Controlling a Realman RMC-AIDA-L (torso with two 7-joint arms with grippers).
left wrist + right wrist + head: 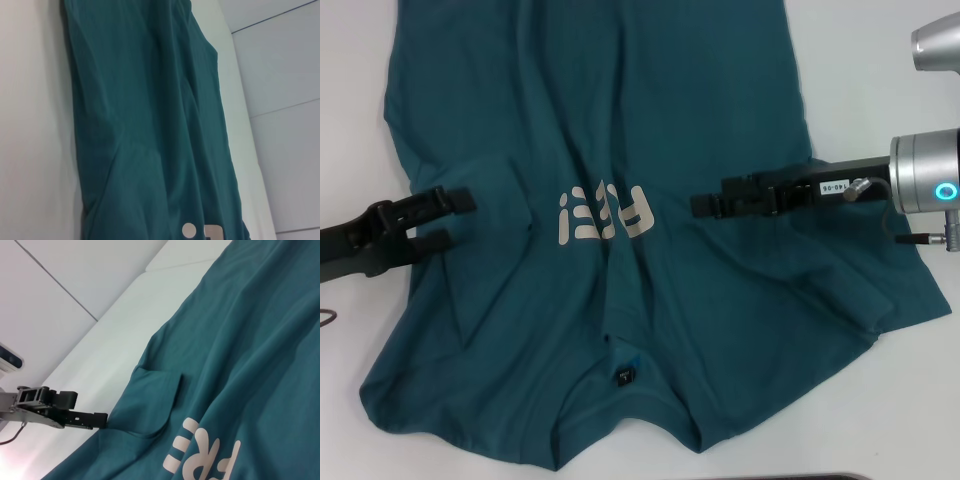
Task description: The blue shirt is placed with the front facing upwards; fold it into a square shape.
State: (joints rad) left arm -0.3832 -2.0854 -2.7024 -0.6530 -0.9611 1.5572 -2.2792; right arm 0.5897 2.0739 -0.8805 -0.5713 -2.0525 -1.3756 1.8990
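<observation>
The blue shirt (620, 120) lies front up on the white table, collar and black tag (623, 376) nearest me, with pale lettering (605, 215) across the chest. The sleeve on my left is folded inward as a flap (155, 400); the other sleeve (880, 290) is spread out flat. My left gripper (455, 218) is open at the shirt's left edge, level with the lettering, holding nothing. It also shows far off in the right wrist view (92, 407). My right gripper (700, 200) hovers over the chest just right of the lettering. In the left wrist view the shirt (150, 125) runs lengthwise.
The white table (860, 80) shows bare past the shirt on both sides. A thin cable (325, 318) lies at the far left edge. Grey wall panels (75, 270) rise beyond the table's far side.
</observation>
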